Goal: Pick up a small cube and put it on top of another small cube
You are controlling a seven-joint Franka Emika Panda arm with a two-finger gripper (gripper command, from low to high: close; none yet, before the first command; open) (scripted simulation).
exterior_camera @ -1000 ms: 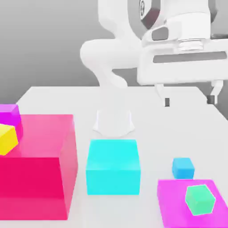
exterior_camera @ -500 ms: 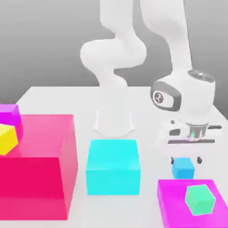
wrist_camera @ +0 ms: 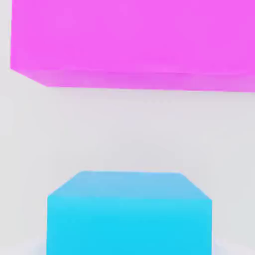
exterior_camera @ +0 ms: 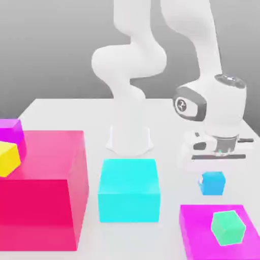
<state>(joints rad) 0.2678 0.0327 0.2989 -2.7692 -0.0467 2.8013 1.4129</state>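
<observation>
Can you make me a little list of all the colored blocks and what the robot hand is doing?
end effector: shut on the small sky-blue cube
small sky-blue cube: held, slightly tilted
small green cube: on the magenta block
magenta block: exterior view's lower right
big cyan block: middle of table
big pink block: exterior view's left
yellow cube: on top of the pink block

The exterior view looks from in front of the white table [exterior_camera: 61, 109], slightly above it, facing the white robot arm's [exterior_camera: 137, 61] base and the grey backdrop beyond. The hand view sits close to the small sky-blue cube [wrist_camera: 129, 211], facing across bare tabletop toward the flat magenta block [wrist_camera: 134, 40]. Both views share that small sky-blue cube [exterior_camera: 212, 183] and the flat magenta block [exterior_camera: 200, 233] near it.
</observation>
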